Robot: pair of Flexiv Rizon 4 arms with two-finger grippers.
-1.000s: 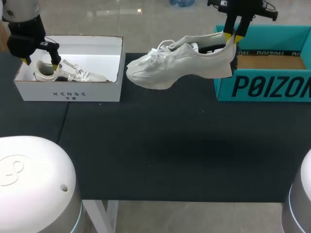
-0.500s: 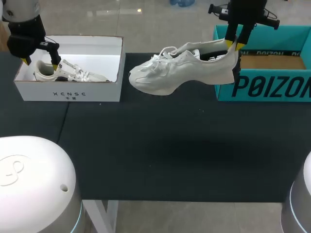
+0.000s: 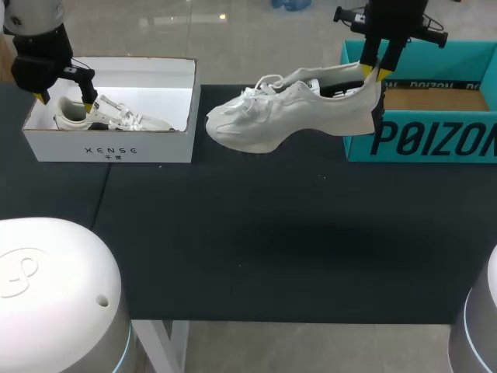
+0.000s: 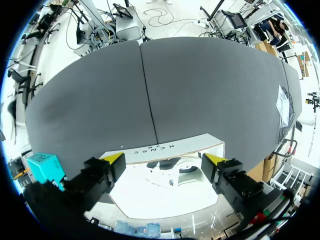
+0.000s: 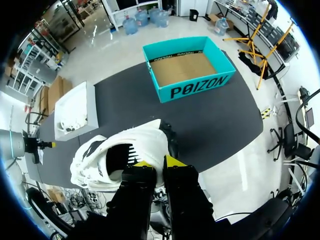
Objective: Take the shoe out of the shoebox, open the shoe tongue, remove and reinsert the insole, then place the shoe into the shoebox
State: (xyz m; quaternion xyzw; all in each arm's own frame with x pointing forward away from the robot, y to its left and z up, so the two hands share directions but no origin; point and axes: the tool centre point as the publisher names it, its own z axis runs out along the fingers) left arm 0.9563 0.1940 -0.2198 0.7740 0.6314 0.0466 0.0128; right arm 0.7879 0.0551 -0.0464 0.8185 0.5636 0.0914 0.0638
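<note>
A white sneaker [image 3: 295, 113] hangs above the dark table, toe toward the left, beside the open teal shoebox [image 3: 423, 136]. My right gripper [image 3: 373, 71] is shut on its heel collar. In the right wrist view that gripper [image 5: 159, 162] pinches the heel rim, and the sneaker [image 5: 115, 155] hangs ahead of it with the teal shoebox [image 5: 187, 70] farther off. My left gripper [image 3: 66, 101] stands open over the white box [image 3: 109, 144], which holds a second white shoe [image 3: 116, 116]. From the left wrist, the gripper [image 4: 164, 160] has its fingers apart above that shoe [image 4: 172, 172].
The dark table mat [image 3: 272, 249] stretches between the two boxes and toward the front edge. The white box [image 5: 72, 110] sits at the far left, the teal one at the far right. Two white robot bases [image 3: 54, 295] fill the near corners.
My right gripper has shifted slightly right with the sneaker, which now hangs a bit lower in the picture. The left arm has not moved.
</note>
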